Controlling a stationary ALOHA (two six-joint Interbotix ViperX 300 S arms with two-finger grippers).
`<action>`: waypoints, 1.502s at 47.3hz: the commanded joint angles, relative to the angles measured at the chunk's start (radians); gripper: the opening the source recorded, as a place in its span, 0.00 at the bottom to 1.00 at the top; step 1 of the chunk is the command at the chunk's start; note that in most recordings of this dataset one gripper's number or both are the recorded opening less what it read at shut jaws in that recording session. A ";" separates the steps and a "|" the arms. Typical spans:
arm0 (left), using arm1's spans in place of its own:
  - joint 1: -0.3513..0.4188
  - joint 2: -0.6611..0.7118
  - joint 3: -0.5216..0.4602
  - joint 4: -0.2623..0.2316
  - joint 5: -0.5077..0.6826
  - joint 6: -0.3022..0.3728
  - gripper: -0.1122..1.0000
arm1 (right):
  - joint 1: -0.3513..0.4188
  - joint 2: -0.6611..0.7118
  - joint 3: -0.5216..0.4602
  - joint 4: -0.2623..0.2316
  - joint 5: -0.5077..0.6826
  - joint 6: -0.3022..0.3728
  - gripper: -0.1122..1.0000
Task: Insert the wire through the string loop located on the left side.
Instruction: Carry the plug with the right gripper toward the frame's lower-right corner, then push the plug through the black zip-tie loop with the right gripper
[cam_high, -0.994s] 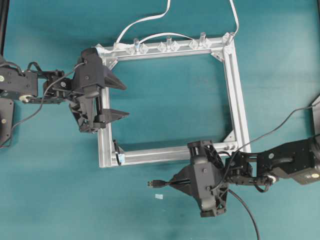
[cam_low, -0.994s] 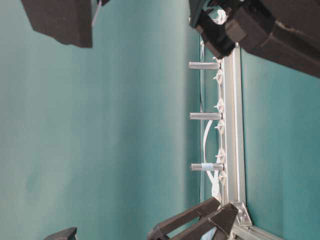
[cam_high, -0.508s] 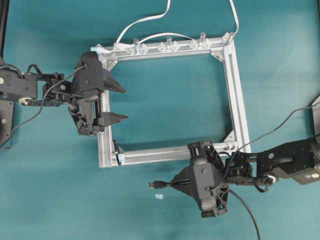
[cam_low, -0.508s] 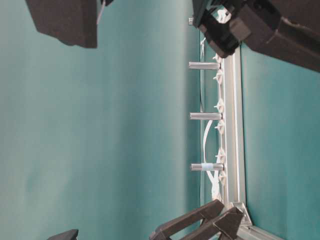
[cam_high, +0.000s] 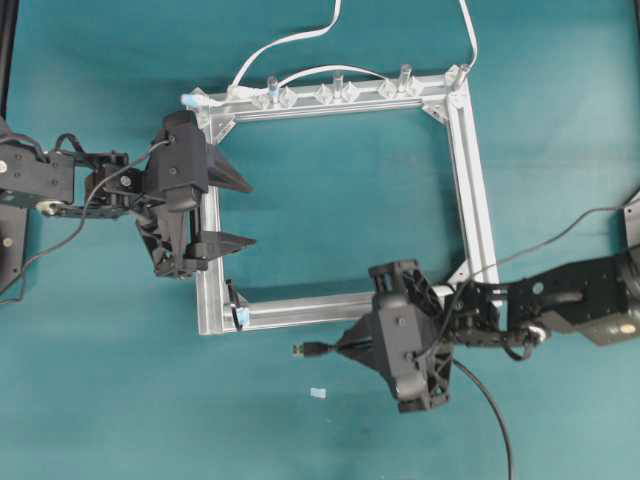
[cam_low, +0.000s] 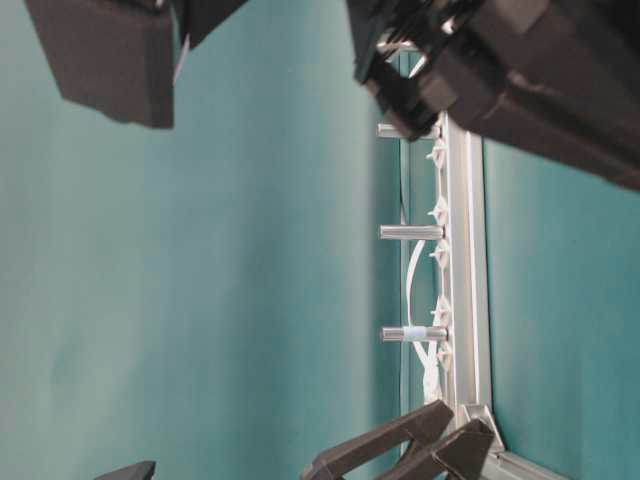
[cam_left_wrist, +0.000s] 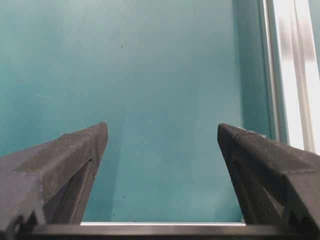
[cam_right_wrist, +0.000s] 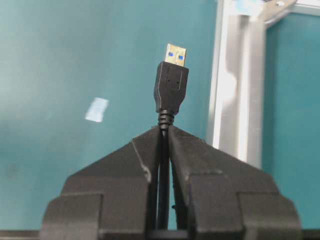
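Gripping the wire (cam_high: 318, 349) tight, the right pincer (cam_high: 352, 349) has shifted up toward the string loop (cam_high: 238, 315), while the left pincer (cam_high: 235, 212) gapes empty.

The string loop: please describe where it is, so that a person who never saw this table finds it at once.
Find the square aluminium frame on the teal table. Go to its lower left corner in the overhead view: the string loop sits there, thin and dark with a pale blue tab, unlike the clear clips along the top bar.

Even bright overhead light; soft shadows; glare on frame (cam_right_wrist: 235, 100); close parts blurred.
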 joint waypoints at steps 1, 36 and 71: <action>-0.006 -0.020 -0.009 0.003 -0.005 -0.008 0.91 | -0.023 -0.037 -0.015 -0.028 0.015 -0.002 0.16; -0.011 -0.020 -0.009 0.003 -0.005 -0.008 0.91 | -0.114 -0.054 -0.018 -0.133 0.067 -0.002 0.16; -0.014 -0.018 -0.006 0.002 -0.005 -0.008 0.91 | -0.124 -0.055 -0.014 -0.146 0.063 -0.002 0.16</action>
